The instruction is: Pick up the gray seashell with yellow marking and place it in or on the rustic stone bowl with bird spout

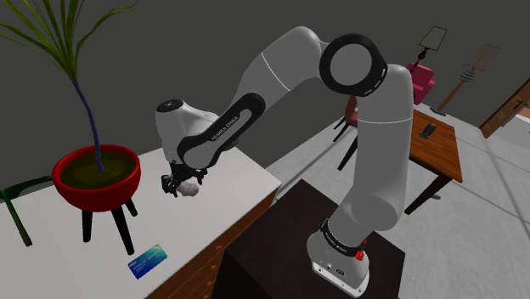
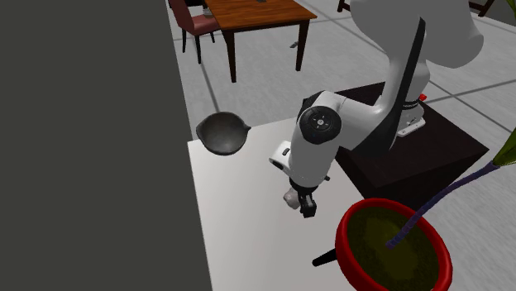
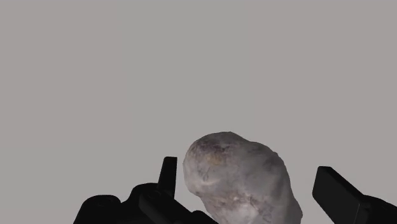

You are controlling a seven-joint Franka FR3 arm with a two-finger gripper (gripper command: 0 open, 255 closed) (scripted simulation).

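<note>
The gripper (image 1: pixel 177 186) hung low over the white table (image 1: pixel 233 200), its 2 fingers (image 3: pixel 336 189) spread apart. The gray seashell (image 3: pixel 236 180) sat between them, close to 1 finger and clear of the other, clasped by neither. The dark stone bowl (image 2: pixel 223 133) stood well apart at the table's corner, next to the dark wall. A red planter (image 1: pixel 96 176) on black legs stood near the gripper, and a blue card (image 1: pixel 146 261) lay near the planter's legs.
</note>
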